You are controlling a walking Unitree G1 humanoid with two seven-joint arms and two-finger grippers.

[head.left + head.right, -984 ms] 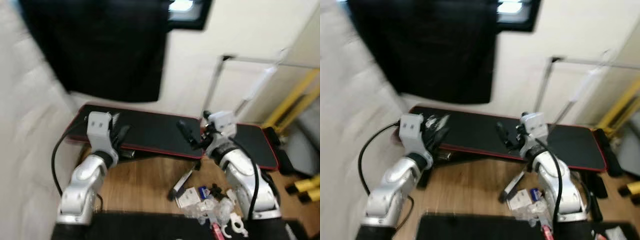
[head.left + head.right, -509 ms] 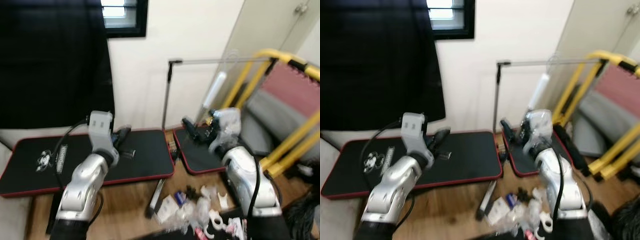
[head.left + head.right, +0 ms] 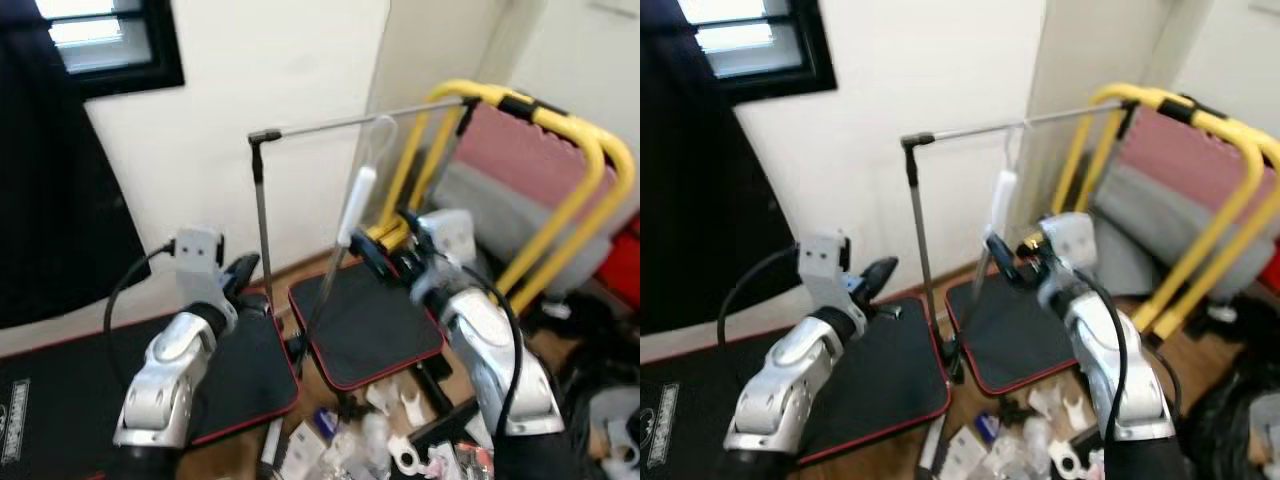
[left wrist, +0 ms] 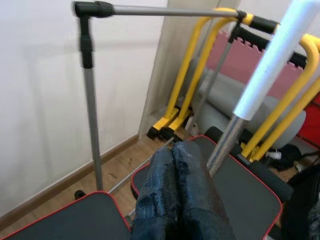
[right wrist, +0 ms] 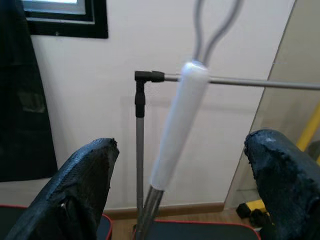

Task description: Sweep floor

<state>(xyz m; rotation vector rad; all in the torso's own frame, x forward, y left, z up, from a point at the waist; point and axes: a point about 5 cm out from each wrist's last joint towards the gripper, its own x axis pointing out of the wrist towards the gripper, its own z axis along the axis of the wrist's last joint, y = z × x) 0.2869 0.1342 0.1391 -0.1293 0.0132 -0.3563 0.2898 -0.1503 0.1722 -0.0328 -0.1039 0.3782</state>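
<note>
The robot is standing near a white wall with both silver arms raised in front of it. A broom handle [image 3: 354,208], white-gripped at its upper part with a metal shaft below and a wire loop at its top, is leaning or hanging by a thin grey rail stand [image 3: 262,190]; I cannot tell which. In the head views the handle is sitting just past centre, toward one o'clock.

The right gripper [image 5: 170,185] is facing that handle with its two black fingers spread wide apart, the white grip showing in the gap between them but not touching either one. In the head view the same gripper [image 3: 366,255] is hovering just beside the shaft, at about three o'clock from centre.

The left gripper [image 4: 176,170] is holding its fingers pressed together on nothing, pointing toward the stand's upright post; in the head view it [image 3: 243,270] is sitting at about nine o'clock.

Two black padded bench sections with red edging are standing raised above the wooden floor [image 4: 120,162]. Loose white litter [image 3: 385,440] is lying scattered at six o'clock, and a yellow tubular frame [image 3: 560,150] is standing at two o'clock.
</note>
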